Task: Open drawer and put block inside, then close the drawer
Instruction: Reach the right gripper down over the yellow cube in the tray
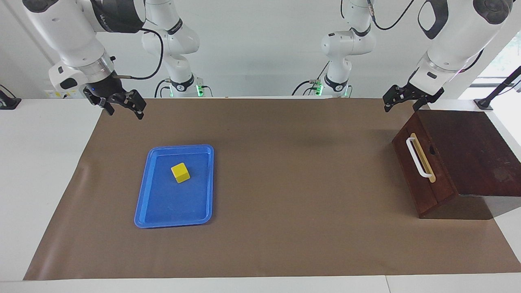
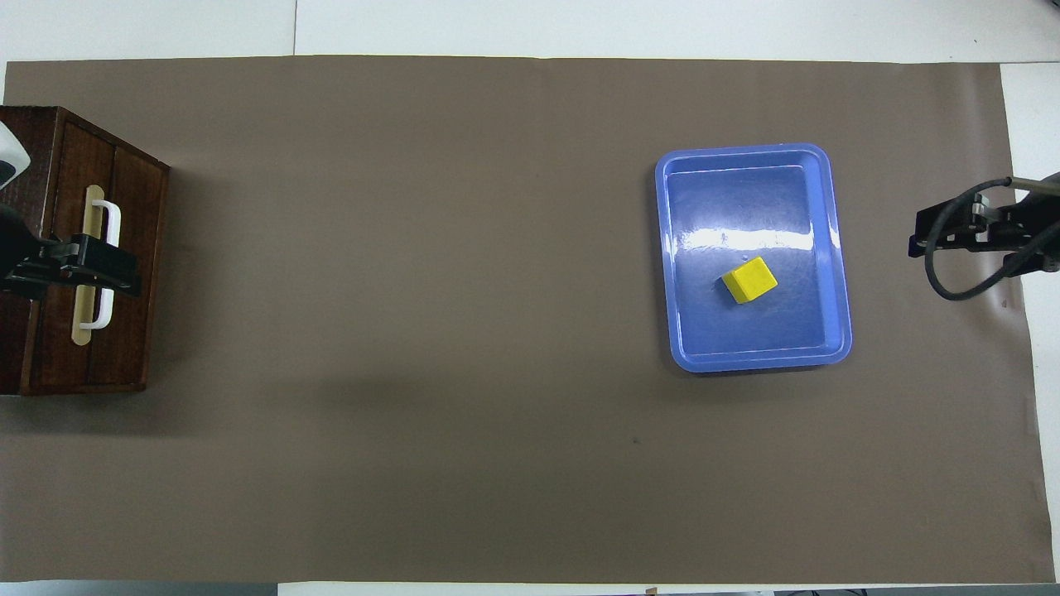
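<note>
Both sets of fingers spread, empty: left gripper [image 1: 400, 103] above drawer [image 1: 423, 173], right gripper [image 1: 122, 106] well off block [image 1: 180, 172]. Risk: slipping off handle [image 1: 418, 157], dragging the box.

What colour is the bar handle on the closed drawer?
White, the handle shows best in the facing view.

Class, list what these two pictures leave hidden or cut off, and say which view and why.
- Inside of the drawer: both views, its shut front hides it.
- Part of the white handle: overhead view, the raised left gripper covers it.
- The wooden box: both views, the frame edge cuts it off.
- Right gripper: overhead view, the frame edge cuts off its body.
</note>
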Robot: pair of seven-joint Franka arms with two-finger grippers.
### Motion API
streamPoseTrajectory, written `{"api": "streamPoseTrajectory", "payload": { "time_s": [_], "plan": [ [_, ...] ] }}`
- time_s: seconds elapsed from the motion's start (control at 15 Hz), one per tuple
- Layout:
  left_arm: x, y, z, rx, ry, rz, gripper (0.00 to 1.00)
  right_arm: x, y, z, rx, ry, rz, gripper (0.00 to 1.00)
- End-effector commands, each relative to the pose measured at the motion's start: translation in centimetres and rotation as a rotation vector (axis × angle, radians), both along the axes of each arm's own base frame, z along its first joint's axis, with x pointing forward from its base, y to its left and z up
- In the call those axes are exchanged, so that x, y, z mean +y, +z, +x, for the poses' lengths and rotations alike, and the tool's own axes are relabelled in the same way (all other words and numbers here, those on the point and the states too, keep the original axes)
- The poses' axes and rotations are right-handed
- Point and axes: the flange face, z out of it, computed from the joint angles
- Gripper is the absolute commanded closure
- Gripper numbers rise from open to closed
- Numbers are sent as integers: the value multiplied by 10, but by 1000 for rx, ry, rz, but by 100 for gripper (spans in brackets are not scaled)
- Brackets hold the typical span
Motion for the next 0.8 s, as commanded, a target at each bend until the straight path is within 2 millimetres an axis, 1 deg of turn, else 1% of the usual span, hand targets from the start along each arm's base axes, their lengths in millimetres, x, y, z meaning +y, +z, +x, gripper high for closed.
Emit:
{"api": "streamPoseTrajectory", "payload": {
  "time_s": [0.0, 0.07, 0.13, 0.27, 0.33, 0.4, 0.53, 0.6, 0.73],
  "plan": [
    [1, 4, -5, -6, 1, -17, 0, -3, -34, 36, 16, -132, 16, 1],
    [1, 4, -5, -6, 1, -17, 0, -3, -50, 49, 19, -172, 44, 1],
    [1, 4, -5, -6, 1, -17, 0, -7, -63, 59, 8, -218, 60, 1],
    [1, 4, -5, -6, -1, -17, 0, -7, -89, 72, 9, -317, 74, 1],
    [1, 4, -5, -6, 1, -17, 0, -4, -108, 76, 30, -382, 82, 2],
    [1, 4, -5, -6, 1, -17, 0, -3, -126, 72, 39, -458, 98, 3],
    [1, 4, -5, -6, 1, -17, 0, -1, -152, 57, 39, -559, 148, 3],
    [1, 4, -5, -6, 1, -17, 0, 1, -162, 50, 49, -583, 179, 3],
    [-6, 5, -4, -13, -13, -18, 0, 3, -173, 39, 68, -616, 197, 3]
  ]
}}
